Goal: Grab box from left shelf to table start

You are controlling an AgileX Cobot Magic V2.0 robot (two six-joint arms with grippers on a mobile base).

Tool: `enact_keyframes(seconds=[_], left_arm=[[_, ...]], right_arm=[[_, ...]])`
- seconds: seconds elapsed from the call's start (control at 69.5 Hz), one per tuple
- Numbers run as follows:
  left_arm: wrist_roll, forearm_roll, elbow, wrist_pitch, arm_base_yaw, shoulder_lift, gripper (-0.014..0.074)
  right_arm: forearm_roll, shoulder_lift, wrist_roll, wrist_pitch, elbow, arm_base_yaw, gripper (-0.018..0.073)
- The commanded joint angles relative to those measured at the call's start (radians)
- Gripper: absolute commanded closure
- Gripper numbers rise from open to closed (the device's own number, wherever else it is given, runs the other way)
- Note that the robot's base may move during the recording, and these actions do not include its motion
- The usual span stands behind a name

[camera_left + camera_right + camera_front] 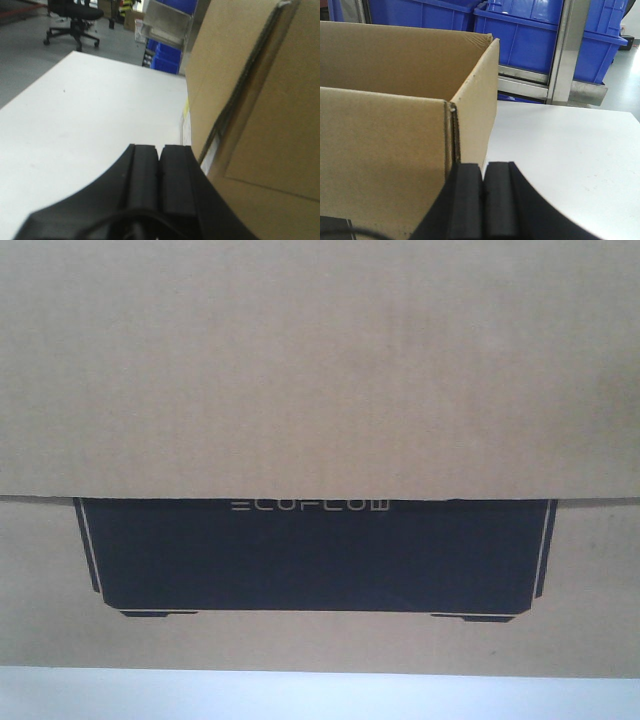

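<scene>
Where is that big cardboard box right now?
The box sits on the white table, filling the front view, with blue bins behind it.

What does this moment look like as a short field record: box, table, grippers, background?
box: brown cardboard box with a black printed panel, top flaps open, resting on the table
table: white table, bare on both sides of the box
left gripper: left gripper shut, empty, beside the box
right gripper: right gripper shut, empty, at the box corner
background: blue bins on a metal shelf; office chair
</scene>
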Motion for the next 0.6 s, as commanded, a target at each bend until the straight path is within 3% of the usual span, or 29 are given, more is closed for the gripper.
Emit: enact_keyframes(seconds=[0.0, 0.101, 0.245, 0.59], left_arm=[[-0.007, 0.011, 0.002, -0.128, 0.011, -0.009, 0.0691], [-0.007, 0.031, 0.004, -0.127, 0.013, -0.009, 0.0691], [-0.007, 0.120, 0.004, -0.127, 0.013, -0.009, 0.0691], [0.007, 0.107, 0.004, -0.127, 0.011, -0.009, 0.0691]], right_arm=[[-0.005, 0.012, -0.002, -0.096, -0.027, 0.004, 0.0501], [-0.005, 0.012, -0.002, -0.095, -0.027, 0.004, 0.0501], [-0.005, 0.012, -0.002, -0.095, -0.027, 0.004, 0.0501], [-0.005, 0.012, -0.002, -0.095, -0.027, 0.004, 0.0501]])
